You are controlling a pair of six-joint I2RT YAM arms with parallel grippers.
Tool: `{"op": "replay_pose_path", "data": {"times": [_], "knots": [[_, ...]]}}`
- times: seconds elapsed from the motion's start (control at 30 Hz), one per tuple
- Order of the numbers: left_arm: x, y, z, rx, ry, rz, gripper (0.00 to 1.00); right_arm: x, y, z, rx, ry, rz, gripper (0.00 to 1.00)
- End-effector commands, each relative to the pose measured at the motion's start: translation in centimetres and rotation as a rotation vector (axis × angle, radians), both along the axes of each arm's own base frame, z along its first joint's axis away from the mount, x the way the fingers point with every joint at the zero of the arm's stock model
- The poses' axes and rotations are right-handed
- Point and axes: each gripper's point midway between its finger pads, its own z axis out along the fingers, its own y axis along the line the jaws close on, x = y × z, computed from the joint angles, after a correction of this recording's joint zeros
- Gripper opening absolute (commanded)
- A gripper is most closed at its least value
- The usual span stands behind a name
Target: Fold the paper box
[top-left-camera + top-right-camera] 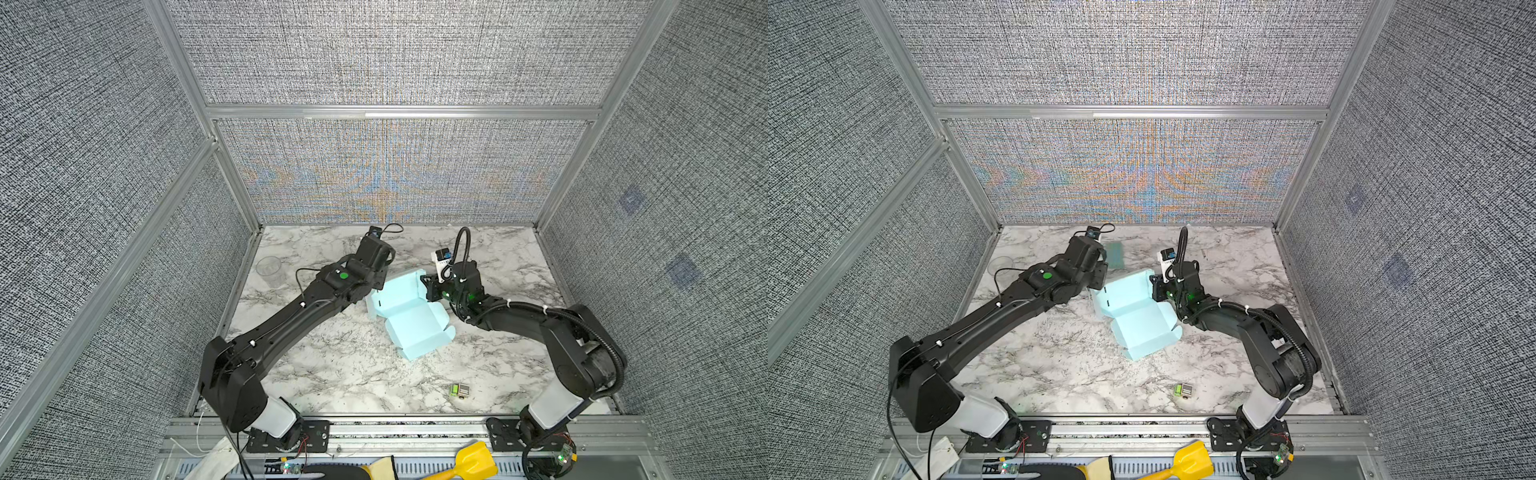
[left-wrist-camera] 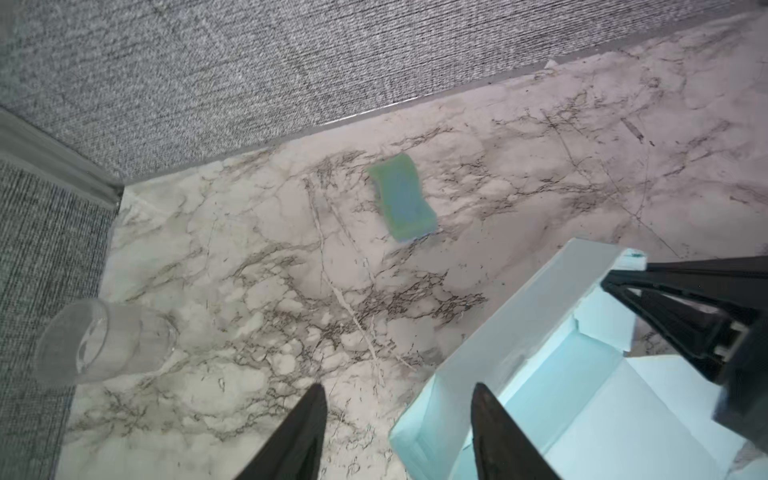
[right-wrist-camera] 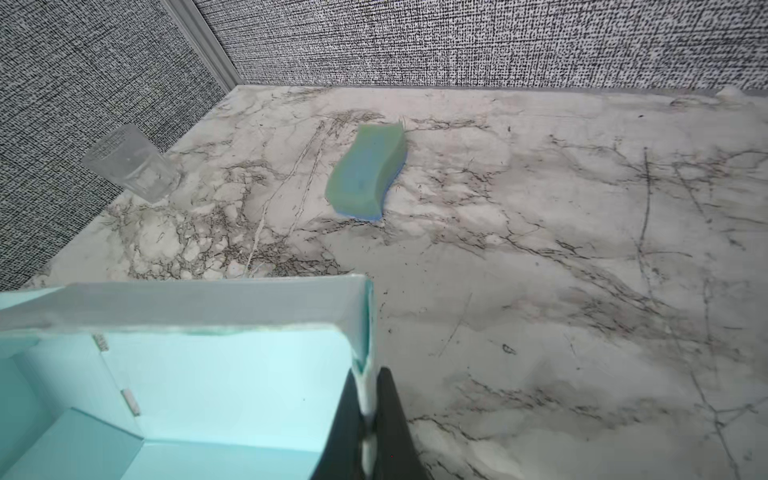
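Desk: white marble-patterned desk (image 1: 332, 374) inside grey fabric walls with aluminium framing.
Paper box: pale sky-blue thin cardboard paper box (image 1: 409, 316) (image 1: 1133, 316) sits near the middle of the desk. Its far half is raised into walls, and its near flaps lie spread open toward the front.
Sponge: wavy green sponge with a blue underside (image 3: 365, 170) (image 2: 401, 199) lies flat beyond the box, apart from it, toward the back wall.
Cup: clear plastic cup (image 1: 270, 268) (image 3: 131, 164) stands upright at the far left edge, near the side wall.
Small item: little green-and-grey block (image 1: 459, 390) lies alone near the front edge.
Scoop: yellow plastic scoop (image 1: 473, 459) lies below the front rail, off the desk.
Obstruction: in a top view the left forearm hides the sponge and the box's left edge.
Left arm: stretches diagonally from the front-left base, its wrist over the box's left side.
Left end effector (image 2: 399, 388): released, fingers spread, one over bare desk and one over the box interior, with the box wall between them.
Right arm: elbow raised at the right, forearm reaching left to the box's far right corner.
Right end effector (image 3: 370, 374): clenched, pinching the box's right wall at its top edge.
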Motion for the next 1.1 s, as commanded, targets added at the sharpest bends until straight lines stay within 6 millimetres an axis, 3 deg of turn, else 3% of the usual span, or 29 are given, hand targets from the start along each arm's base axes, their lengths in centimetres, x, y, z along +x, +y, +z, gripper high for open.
{"op": "replay_pose_path", "data": {"times": [0.0,0.27,0.4,0.43,0.73,1.07], "knots": [[-1.1,1.0,-1.1,-0.110,0.054,0.048,0.58,0.0,-1.9,-0.9,-0.083,0.054,-0.093,0.00],[-2.7,4.2,-5.6,-0.138,0.166,0.155,0.57,-0.7,-3.8,-1.4,-0.191,0.124,-0.155,0.00],[-3.2,4.1,-7.7,-0.134,0.221,0.152,0.56,-1.0,-3.9,-1.3,-0.181,0.140,-0.162,0.00],[-3.3,3.9,-8.2,-0.136,0.232,0.144,0.56,-0.4,-3.5,0.0,-0.165,0.118,-0.161,0.00],[-3.7,2.2,-11.0,-0.182,0.301,0.065,0.56,-0.8,-2.5,1.7,-0.111,0.113,-0.115,0.00],[-3.0,2.9,-12.3,-0.253,0.306,0.052,0.56,-1.4,-1.4,3.2,-0.053,0.117,-0.060,0.00]]}}
